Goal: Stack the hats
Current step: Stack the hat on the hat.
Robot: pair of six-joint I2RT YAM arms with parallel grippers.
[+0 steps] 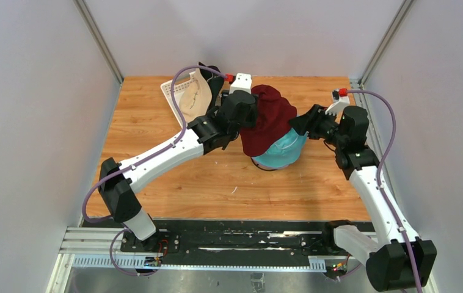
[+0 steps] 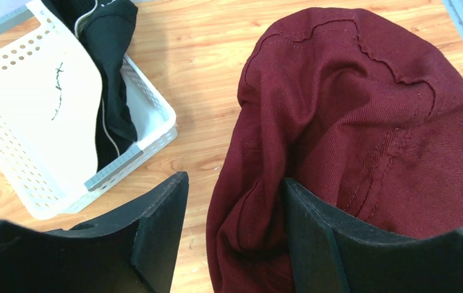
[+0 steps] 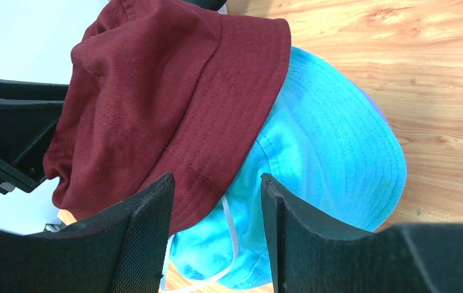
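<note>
The wooden table (image 1: 174,183) carries everything. The white basket (image 2: 113,168) stands behind and left of the dark red hat (image 1: 270,119), holding the beige hat (image 2: 64,104) and the black hat (image 2: 113,36). The dark red hat itself drapes over the teal hat (image 1: 287,149). At its left the left gripper (image 2: 235,180) gapes around a loose fold, unpinched; at its right the right gripper (image 3: 217,177) stands half open, seemingly gripping nothing.

The upper hat (image 1: 270,119) lies on the lower hat (image 1: 285,151) at mid counter (image 1: 217,189); the basket (image 1: 169,91) stands behind, leftward
</note>
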